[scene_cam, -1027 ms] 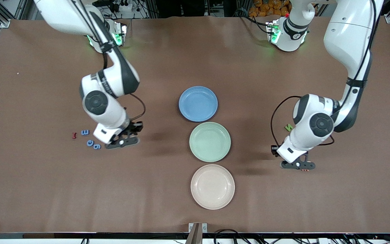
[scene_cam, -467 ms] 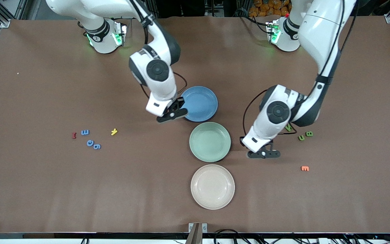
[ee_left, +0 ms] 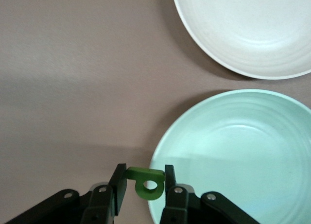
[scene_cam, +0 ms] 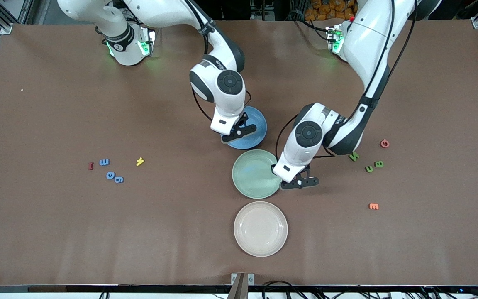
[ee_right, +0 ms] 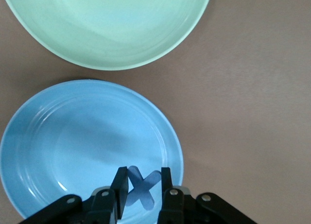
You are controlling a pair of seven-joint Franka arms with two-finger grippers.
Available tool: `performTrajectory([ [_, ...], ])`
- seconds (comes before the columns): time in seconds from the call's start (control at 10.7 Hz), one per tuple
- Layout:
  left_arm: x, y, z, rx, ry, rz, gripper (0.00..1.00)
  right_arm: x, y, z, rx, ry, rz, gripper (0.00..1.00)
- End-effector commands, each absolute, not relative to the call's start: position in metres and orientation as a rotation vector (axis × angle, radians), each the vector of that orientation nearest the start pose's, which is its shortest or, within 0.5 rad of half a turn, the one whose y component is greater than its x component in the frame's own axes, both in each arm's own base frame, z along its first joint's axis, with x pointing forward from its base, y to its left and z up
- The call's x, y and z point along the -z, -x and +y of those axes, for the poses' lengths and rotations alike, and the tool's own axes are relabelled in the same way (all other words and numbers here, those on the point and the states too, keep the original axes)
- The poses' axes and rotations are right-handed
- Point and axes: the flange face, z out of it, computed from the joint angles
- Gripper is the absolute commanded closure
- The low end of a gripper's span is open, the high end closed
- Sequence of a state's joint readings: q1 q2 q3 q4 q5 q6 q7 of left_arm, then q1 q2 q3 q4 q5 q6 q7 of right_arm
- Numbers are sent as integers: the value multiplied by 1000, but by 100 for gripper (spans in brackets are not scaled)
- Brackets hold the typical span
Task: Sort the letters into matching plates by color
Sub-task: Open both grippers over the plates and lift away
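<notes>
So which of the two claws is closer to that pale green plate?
The left gripper, shut on a green letter, hangs right at the rim of the green plate. The right gripper, holding a blue letter, is over the blue plate beside it.

A high front camera faces both robots; each wrist camera looks straight down close, both sharing the green plate (scene_cam: 257, 173).
</notes>
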State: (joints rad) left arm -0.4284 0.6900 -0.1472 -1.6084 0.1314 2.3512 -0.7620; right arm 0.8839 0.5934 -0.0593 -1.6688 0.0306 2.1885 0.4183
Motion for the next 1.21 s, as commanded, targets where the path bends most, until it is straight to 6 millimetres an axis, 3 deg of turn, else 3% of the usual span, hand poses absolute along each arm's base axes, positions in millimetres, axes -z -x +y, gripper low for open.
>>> performTrajectory([
  [0.0, -220, -598, -398, 102, 3162, -367, 100, -241, -451, 511, -84, 3141, -644, 82],
  [0.09, -218, -597, -408, 110, 3166, -405, 100, -240, -450, 510, -86, 3142, -644, 78],
  [0.19, -213, -597, -417, 120, 3173, -471, 100, -241, -452, 508, -104, 3144, -606, 20],
  [0.28, -210, -597, -426, 132, 3180, -546, 100, -243, -456, 506, -90, 3157, -558, 0],
  [0.56, -204, -596, -436, 105, 3234, -703, 100, -248, -464, 501, -79, 3156, -546, 0],
  [0.65, -207, -598, -438, 57, 3266, -830, 100, -251, -472, 494, -75, 3155, -547, 0],
  [0.75, -208, -600, -437, -1, 3272, -959, 26, -255, -487, 478, -53, 3160, -605, 0],
  [0.84, -210, -603, -432, 4, 3270, -968, 0, -270, -502, 461, -32, 3150, -632, 0],
  [1.12, -232, -613, -423, 54, 3280, -978, 0, -303, -544, 402, -43, 3125, -708, 0],
])
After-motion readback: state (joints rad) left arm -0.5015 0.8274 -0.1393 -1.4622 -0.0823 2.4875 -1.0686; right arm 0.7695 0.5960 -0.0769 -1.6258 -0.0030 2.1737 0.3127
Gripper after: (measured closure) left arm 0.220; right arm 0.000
